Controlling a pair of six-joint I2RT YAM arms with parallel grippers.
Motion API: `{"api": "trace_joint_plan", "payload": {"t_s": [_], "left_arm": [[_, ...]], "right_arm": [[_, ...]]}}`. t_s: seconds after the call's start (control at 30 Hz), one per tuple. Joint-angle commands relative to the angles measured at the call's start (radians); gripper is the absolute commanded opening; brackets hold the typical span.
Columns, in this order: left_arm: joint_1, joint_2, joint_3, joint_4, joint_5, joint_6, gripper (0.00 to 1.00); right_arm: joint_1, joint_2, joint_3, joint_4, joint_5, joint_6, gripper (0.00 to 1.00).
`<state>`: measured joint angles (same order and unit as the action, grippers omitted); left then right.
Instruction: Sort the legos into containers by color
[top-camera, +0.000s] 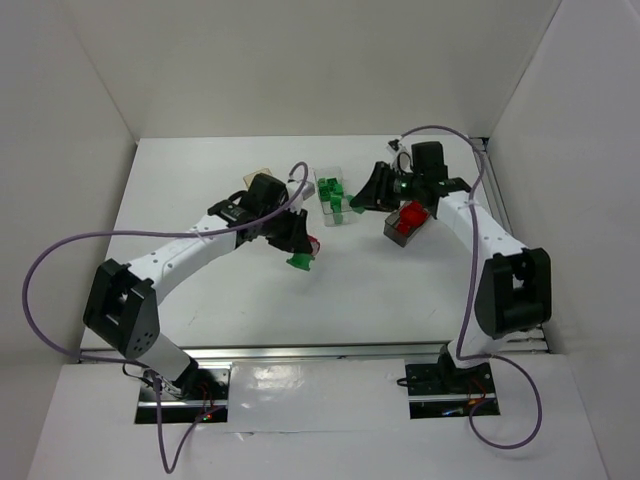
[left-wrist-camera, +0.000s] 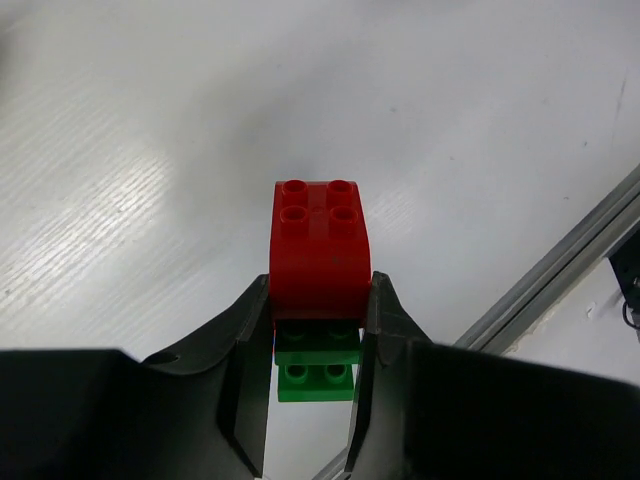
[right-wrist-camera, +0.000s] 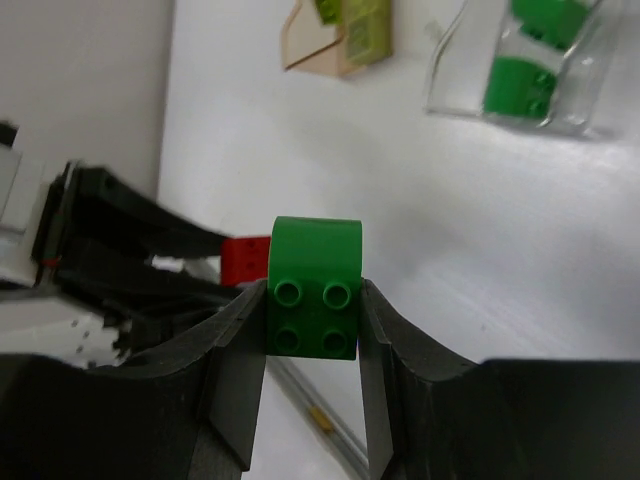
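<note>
My left gripper (top-camera: 303, 243) is shut on a two-colour lego stack, held above the table. In the left wrist view the fingers (left-wrist-camera: 378, 310) clamp the red brick (left-wrist-camera: 318, 245), with a green brick (left-wrist-camera: 316, 368) stuck to it. My right gripper (top-camera: 362, 203) is shut on a green brick (right-wrist-camera: 314, 288), just right of the clear bin (top-camera: 331, 196), which holds green bricks. The smoky dark bin (top-camera: 404, 223) holds red bricks. The orange-tan bin (top-camera: 260, 175) is partly hidden behind my left arm; the right wrist view shows it (right-wrist-camera: 335, 40) with a yellow-green brick inside.
White walls close off the table at the back and both sides. A metal rail (top-camera: 320, 352) runs along the near edge. The left arm (right-wrist-camera: 110, 250) and its red brick (right-wrist-camera: 245, 260) show in the right wrist view, beyond the held green brick.
</note>
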<state>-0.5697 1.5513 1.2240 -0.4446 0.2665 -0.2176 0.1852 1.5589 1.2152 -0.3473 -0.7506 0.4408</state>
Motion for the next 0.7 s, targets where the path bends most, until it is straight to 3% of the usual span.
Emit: {"api": "trace_joint_plan", "payload": {"t_s": [0.0,0.07,0.1,0.3,0.4,0.67], "left_arm": [[0.066,-0.065,0.005,0.032,0.004,-0.089,0.00],[0.108,-0.065,0.017,0.032,-0.013,-0.144,0.00],[0.147,-0.065,0.028,0.032,0.000,-0.157,0.00],[0.254,-0.065,0.057,0.032,0.123,-0.233,0.00],[0.303,-0.065,0.057,0.023,0.227,-0.233,0.00],[0.346,-0.105,0.037,0.023,0.238,-0.246,0.00]], "right_arm": [[0.066,0.087,0.140,0.085,0.222,0.027,0.15],[0.141,0.167,0.202,0.041,0.366,0.013,0.15],[0.166,0.194,0.255,0.041,0.514,0.000,0.15],[0.279,0.469,0.490,-0.074,0.778,-0.054,0.15],[0.301,0.519,0.533,-0.052,0.847,-0.067,0.16],[0.292,0.569,0.619,-0.032,0.884,-0.067,0.18]]}}
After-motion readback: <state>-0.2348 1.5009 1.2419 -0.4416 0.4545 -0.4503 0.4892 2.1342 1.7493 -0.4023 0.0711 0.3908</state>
